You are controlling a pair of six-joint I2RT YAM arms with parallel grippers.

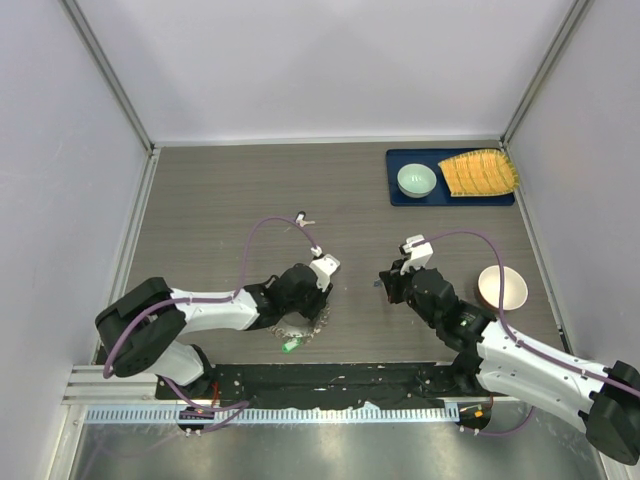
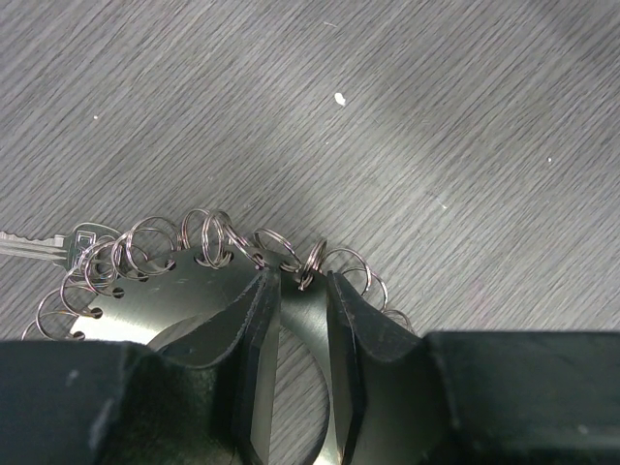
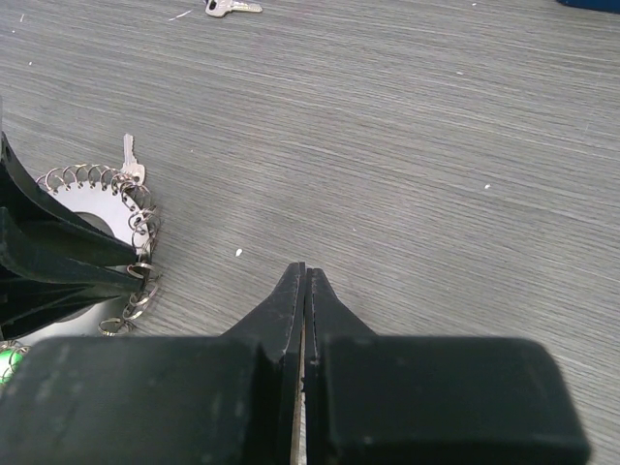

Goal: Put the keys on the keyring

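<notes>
The keyring (image 2: 145,300) is a flat grey metal ring whose rim is strung with small wire loops. It lies under my left gripper (image 2: 302,276), whose jaws are partly open around the ring's band. A silver key (image 2: 34,247) hangs from its left rim. In the top view the keyring (image 1: 293,326) sits by my left gripper (image 1: 312,305), with the green-headed key (image 1: 290,345) at its near edge. A loose silver key (image 1: 303,218) lies farther back and shows in the right wrist view (image 3: 232,8). My right gripper (image 3: 304,271) is shut on a small blue key, to the right of the keyring (image 3: 87,208). The blue key shows in the top view.
A blue tray (image 1: 400,195) at the back right holds a green bowl (image 1: 416,180) and a yellow ridged object (image 1: 480,173). A cream bowl (image 1: 501,288) stands beside my right arm. Walls enclose the table on three sides.
</notes>
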